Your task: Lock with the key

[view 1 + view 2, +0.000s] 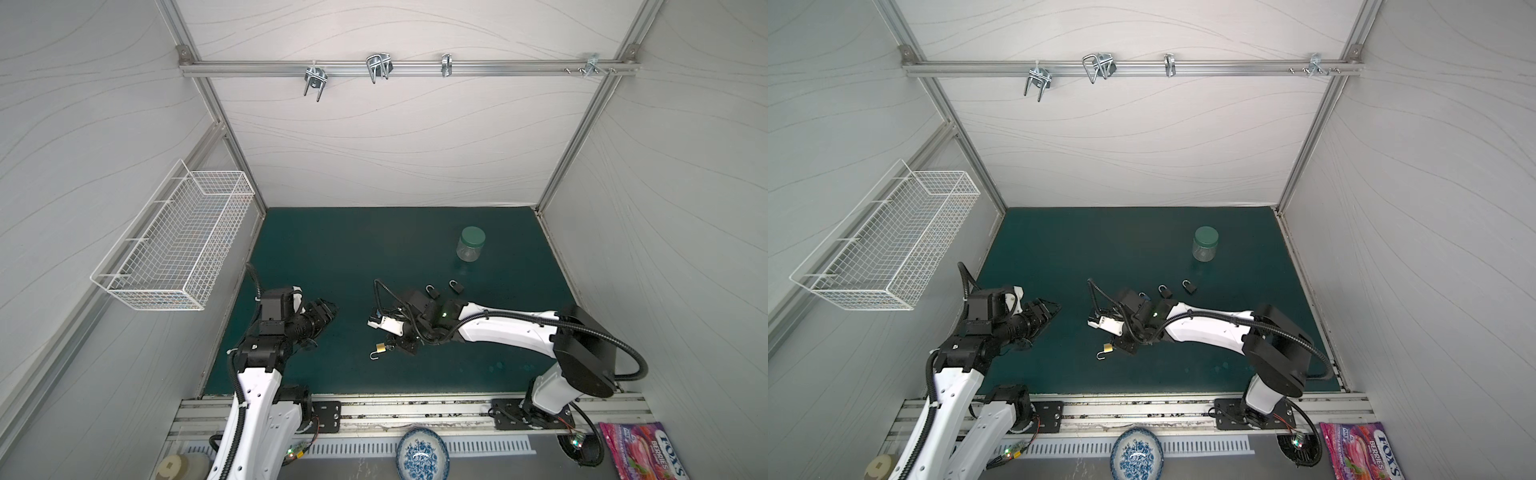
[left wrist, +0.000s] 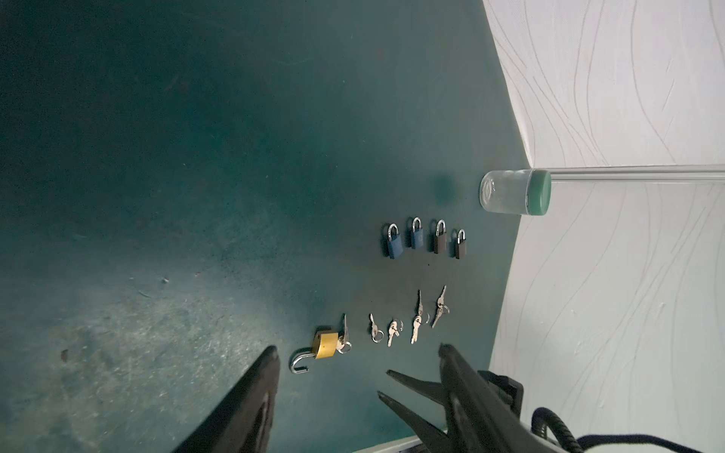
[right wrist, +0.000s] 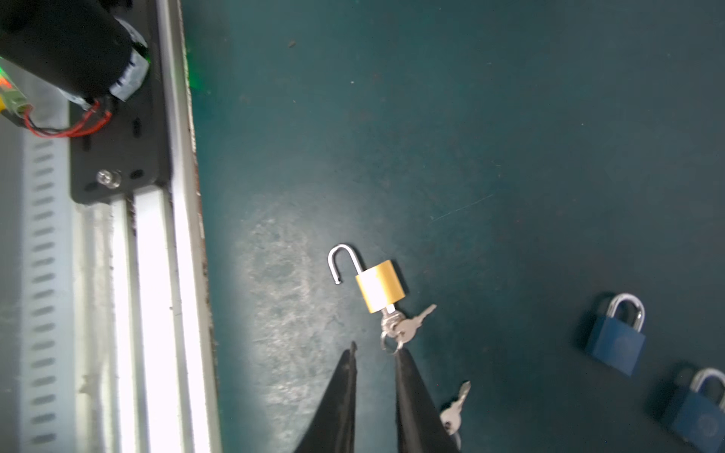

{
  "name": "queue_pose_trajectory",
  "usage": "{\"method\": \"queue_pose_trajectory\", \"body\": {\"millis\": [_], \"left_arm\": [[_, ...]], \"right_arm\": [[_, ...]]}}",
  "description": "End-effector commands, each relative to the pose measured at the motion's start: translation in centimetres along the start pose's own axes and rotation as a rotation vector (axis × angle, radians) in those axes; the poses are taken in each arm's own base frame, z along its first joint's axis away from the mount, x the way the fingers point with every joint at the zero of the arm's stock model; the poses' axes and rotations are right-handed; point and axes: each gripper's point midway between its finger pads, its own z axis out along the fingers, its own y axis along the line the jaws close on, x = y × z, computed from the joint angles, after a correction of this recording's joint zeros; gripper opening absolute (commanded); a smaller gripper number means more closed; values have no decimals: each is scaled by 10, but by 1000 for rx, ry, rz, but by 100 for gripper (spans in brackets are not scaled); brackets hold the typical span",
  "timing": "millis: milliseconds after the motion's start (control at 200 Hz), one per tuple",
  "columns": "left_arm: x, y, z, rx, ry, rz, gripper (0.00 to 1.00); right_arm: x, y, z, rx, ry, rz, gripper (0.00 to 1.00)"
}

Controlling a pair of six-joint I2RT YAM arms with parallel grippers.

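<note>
From my station I saw the brass padlock lying flat on the green mat, near its front edge, its shackle swung open. A key sat in the keyhole, with a ring and a second key hanging off it. The right gripper pointed at that ring, its jaws parted by a narrow gap with nothing between them (one fingertip looked to be touching the ring, though I couldn't be sure). The left gripper hung off to the left of the lock, apart from it, jaws spread wide and empty. A closed blue padlock lay apart, to one side.
</note>
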Motion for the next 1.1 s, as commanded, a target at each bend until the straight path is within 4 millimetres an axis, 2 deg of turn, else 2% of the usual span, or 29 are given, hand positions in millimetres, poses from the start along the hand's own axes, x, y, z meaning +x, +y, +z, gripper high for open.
{"method": "queue_pose_trajectory", "body": {"millis": [0, 135, 265, 320, 555, 895, 1095], "left_arm": [[-9, -21, -3, 127, -4, -34, 66], [-12, -13, -4, 151, 1, -91, 65], [-19, -8, -3, 217, 7, -181, 65], [-22, -6, -2, 237, 6, -210, 65], [-26, -1, -1, 262, 6, -254, 65], [-28, 1, 0, 257, 7, -259, 65], [-29, 0, 0, 258, 3, -256, 65]], "right_arm": [[5, 9, 12, -74, 33, -173, 23], [7, 14, 24, -146, 78, -240, 29], [6, 17, 32, -186, 89, -270, 45], [6, 16, 36, -189, 97, -273, 47], [20, 8, 53, -202, 161, -277, 47], [29, -1, 69, -195, 210, -273, 46], [37, -3, 73, -174, 236, -273, 33]]}}
